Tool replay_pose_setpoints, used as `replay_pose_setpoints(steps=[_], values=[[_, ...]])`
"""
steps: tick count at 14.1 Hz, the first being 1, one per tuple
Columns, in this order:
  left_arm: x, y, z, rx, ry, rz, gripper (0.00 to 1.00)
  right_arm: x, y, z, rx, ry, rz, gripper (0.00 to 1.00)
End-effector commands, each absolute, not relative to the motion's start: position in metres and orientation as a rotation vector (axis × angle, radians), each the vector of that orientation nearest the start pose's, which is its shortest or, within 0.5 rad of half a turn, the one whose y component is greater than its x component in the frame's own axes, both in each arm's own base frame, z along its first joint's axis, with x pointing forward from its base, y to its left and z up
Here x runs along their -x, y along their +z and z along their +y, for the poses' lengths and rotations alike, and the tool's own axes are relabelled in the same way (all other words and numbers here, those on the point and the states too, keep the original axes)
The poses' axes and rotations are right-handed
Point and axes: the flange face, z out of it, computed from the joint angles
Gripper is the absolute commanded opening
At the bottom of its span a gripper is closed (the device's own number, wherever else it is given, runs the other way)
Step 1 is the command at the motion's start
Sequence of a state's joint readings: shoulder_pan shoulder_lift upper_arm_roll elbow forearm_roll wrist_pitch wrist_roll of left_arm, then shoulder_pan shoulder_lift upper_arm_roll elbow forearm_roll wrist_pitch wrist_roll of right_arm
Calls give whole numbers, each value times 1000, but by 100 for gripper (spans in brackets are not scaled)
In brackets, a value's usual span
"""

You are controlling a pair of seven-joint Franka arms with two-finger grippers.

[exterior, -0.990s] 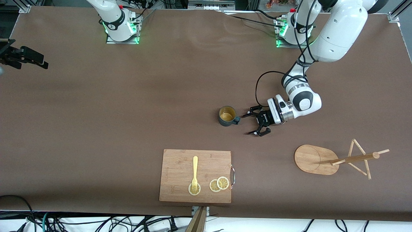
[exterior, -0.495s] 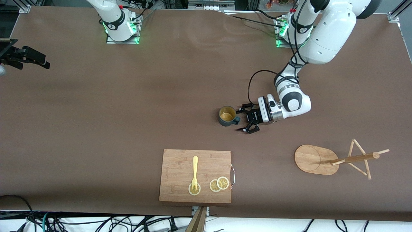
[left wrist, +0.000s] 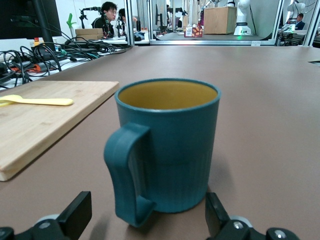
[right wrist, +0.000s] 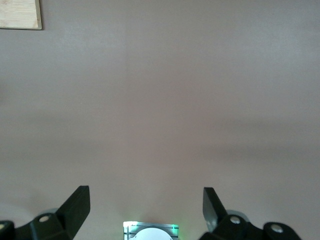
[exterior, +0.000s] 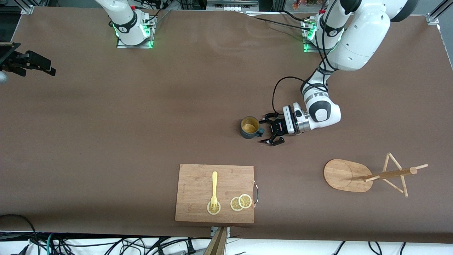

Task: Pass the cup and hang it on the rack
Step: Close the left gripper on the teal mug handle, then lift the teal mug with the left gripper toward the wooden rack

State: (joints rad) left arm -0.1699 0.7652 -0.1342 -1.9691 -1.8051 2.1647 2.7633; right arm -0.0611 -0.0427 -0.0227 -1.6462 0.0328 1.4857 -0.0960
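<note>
The teal cup with a yellow inside stands upright on the brown table, its handle turned toward the left arm's end. My left gripper is low at the table, open, with one finger on each side of the handle and not closed on it. In the left wrist view the cup fills the middle, and the left gripper has its fingertips wide apart beside the cup's foot. The bamboo rack stands nearer the camera, toward the left arm's end. My right gripper waits open high over bare table.
A wooden cutting board lies near the table's front edge, nearer the camera than the cup. On it are a yellow fork and lemon slices. The rack's pegs stick out from its pole.
The left gripper has moved toward the cup, and its open fingers now flank the handle. The cup and the right arm have stayed put.
</note>
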Motion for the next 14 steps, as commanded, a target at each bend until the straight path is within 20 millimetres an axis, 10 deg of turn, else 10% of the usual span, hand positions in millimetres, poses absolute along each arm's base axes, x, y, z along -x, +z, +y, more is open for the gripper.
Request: replay_pose_setpoints(steps=[1, 2, 7, 14], values=[[-526, 67, -209, -1528, 1216, -1531, 68, -530, 613, -38, 3079, 168, -20, 100], [-525, 66, -209, -1524, 1217, -1534, 38, -530, 613, -38, 3079, 168, -20, 100], [-526, 67, -208, -1524, 1220, -1531, 1, -530, 613, -38, 3079, 170, -20, 100], [-527, 75, -199, -1568, 1190, -1437, 0, -530, 612, -38, 3078, 175, -20, 100]])
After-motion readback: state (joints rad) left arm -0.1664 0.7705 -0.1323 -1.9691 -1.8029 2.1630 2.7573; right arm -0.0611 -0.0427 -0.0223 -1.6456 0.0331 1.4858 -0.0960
